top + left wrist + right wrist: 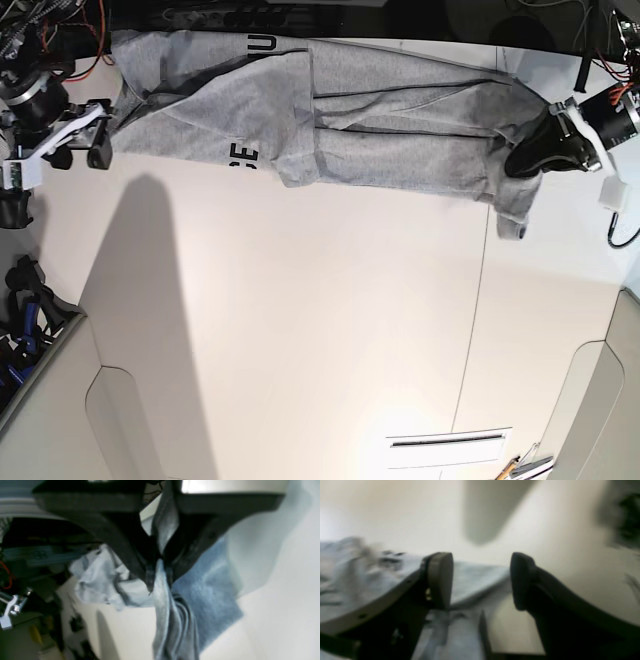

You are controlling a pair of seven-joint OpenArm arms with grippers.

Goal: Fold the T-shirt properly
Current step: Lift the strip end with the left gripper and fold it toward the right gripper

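The light grey T-shirt (380, 130) lies crumpled and stretched along the far edge of the white table (320, 300), with dark lettering (247, 155) showing near its left part. At the right end, my left gripper (525, 150) is shut on a bunched fold of the T-shirt (210, 580). In the left wrist view the left gripper (160, 578) pinches a hanging strip of cloth. My right gripper (82, 155) stands open beside the shirt's left end. In the right wrist view the right gripper (481, 580) hovers over a hem of the T-shirt (357, 580), and its fingers (440, 580) hold nothing.
Cables and electronics (40, 30) crowd the far left corner. A seam (470, 330) runs down the table right of centre. A white slip (450, 440) lies near the front edge. A broad shadow (150, 300) falls across the left side.
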